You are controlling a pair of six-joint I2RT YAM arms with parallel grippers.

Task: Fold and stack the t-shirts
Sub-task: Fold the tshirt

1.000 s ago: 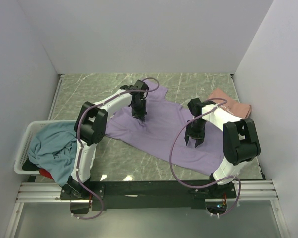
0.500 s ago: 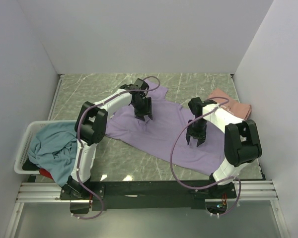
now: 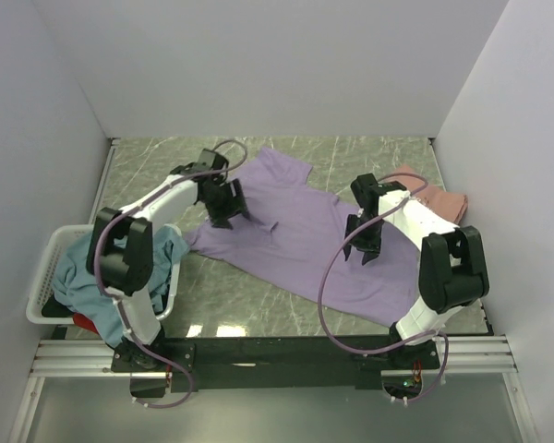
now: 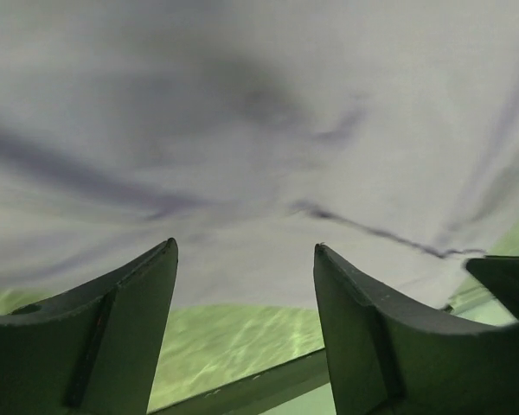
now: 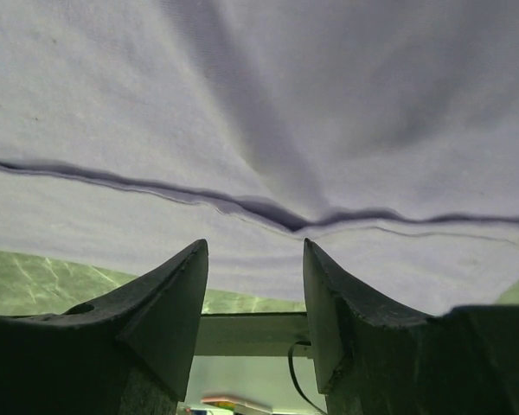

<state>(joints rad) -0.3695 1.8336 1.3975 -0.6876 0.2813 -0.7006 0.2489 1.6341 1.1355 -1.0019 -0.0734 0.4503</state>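
Observation:
A lavender-purple t-shirt lies spread flat across the middle of the table, running from back left to front right. My left gripper hangs open over its left edge, with nothing between the fingers. In the left wrist view the lavender cloth fills the frame above the open left gripper. My right gripper stands open over the shirt's right half. The right wrist view shows a crease in the cloth just beyond the empty right gripper. A salmon-pink t-shirt lies folded at the back right.
A white slatted basket at the table's left edge holds a crumpled teal-blue t-shirt with a red one under it. White walls close in three sides. The green marble tabletop shows at the back left.
My left gripper has opened, let go of the lavender shirt and swung left toward the shirt's left edge. The right gripper has drifted slightly toward the back, still open.

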